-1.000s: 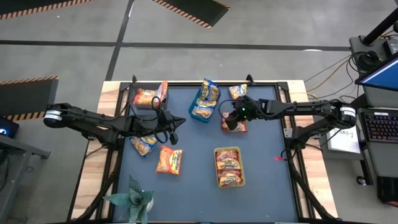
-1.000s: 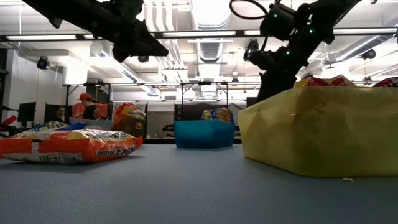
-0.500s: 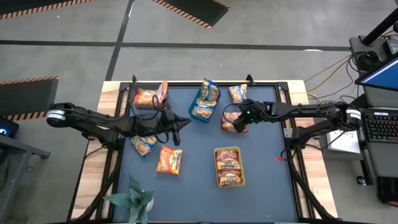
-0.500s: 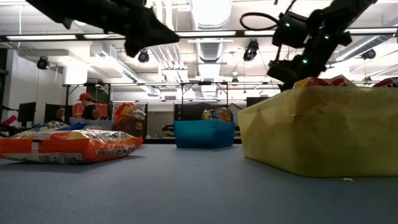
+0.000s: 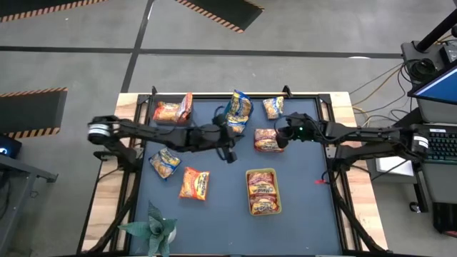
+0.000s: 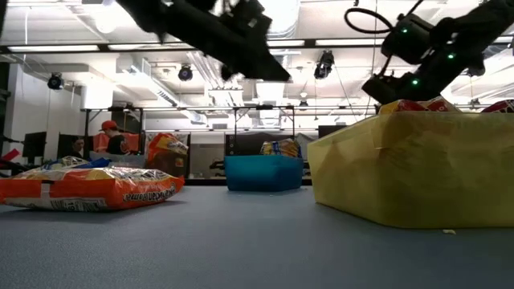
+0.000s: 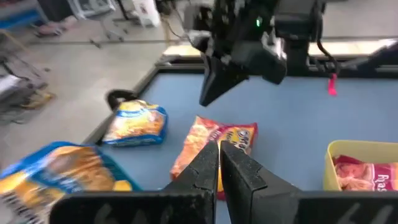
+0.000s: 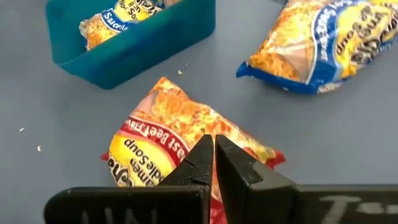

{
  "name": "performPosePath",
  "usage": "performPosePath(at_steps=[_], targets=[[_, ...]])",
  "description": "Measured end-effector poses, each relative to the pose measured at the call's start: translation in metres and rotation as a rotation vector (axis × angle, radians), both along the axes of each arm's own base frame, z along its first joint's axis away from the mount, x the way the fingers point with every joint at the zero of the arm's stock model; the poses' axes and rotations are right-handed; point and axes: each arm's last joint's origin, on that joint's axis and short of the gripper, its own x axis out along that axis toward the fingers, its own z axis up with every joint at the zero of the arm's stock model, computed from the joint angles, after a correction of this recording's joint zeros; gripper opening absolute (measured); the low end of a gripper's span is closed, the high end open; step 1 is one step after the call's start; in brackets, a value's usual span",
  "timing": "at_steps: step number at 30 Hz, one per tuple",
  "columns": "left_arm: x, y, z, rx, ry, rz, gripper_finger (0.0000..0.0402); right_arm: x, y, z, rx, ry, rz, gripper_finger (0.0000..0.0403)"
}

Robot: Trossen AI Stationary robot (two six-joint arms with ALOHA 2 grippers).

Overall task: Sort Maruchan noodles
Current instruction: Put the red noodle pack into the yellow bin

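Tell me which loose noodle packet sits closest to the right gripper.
The red packet beside the blue bin, directly under the right gripper; every other loose packet lies farther away.

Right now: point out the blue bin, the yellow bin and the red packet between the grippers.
blue bin (image 5: 233, 129), high view, front rim.
yellow bin (image 5: 263, 211), high view, near rim.
red packet (image 5: 265, 140), high view, middle.

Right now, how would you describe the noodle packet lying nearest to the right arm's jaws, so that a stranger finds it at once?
Start at the yellow-green bin near the table's front. Go straight back from it to the red packet lying flat on the blue mat, beside the blue bin. The packet behind it is blue and yellow; this one is red, under the shut right gripper.
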Motion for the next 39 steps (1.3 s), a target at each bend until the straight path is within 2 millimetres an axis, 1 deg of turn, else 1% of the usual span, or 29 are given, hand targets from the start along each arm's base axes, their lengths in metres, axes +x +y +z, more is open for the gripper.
performPosePath(at_steps=[4,8,13,17,20,23,26,29,36,39], targets=[[0.024,0.015,-0.011,-0.051,0.021,-0.089,0.0000,-0.008,0.003,-0.003,0.016,-0.024,-0.020,0.0009],[0.044,0.033,-0.028,-0.082,0.054,-0.108,0.0000,-0.012,0.005,-0.006,0.031,-0.060,-0.043,0.0009],[0.063,0.051,-0.049,-0.135,0.080,-0.175,0.0000,-0.013,0.005,-0.014,0.039,-0.092,-0.058,0.0009],[0.079,0.065,-0.069,-0.159,0.109,-0.179,0.0000,-0.015,0.006,-0.021,0.051,-0.152,-0.083,0.0009],[0.089,0.071,-0.081,-0.167,0.127,-0.172,0.0000,-0.016,0.007,-0.025,0.072,-0.175,-0.101,0.0009],[0.097,0.072,-0.090,-0.172,0.142,-0.174,0.0000,-0.018,0.008,-0.029,0.114,-0.182,-0.122,0.0016],[0.100,0.073,-0.097,-0.178,0.159,-0.173,0.0000,-0.018,0.009,-0.031,0.177,-0.201,-0.104,0.0039],[0.099,0.076,-0.103,-0.182,0.173,-0.166,0.0000,-0.018,0.011,-0.031,0.212,-0.200,-0.092,0.0078],[0.095,0.077,-0.118,-0.206,0.223,-0.150,0.0000,-0.019,0.011,-0.024,0.252,-0.101,-0.096,0.0192],[0.093,0.077,-0.119,-0.210,0.239,-0.143,0.0000,-0.019,0.011,-0.023,0.262,-0.066,-0.100,0.0239]])
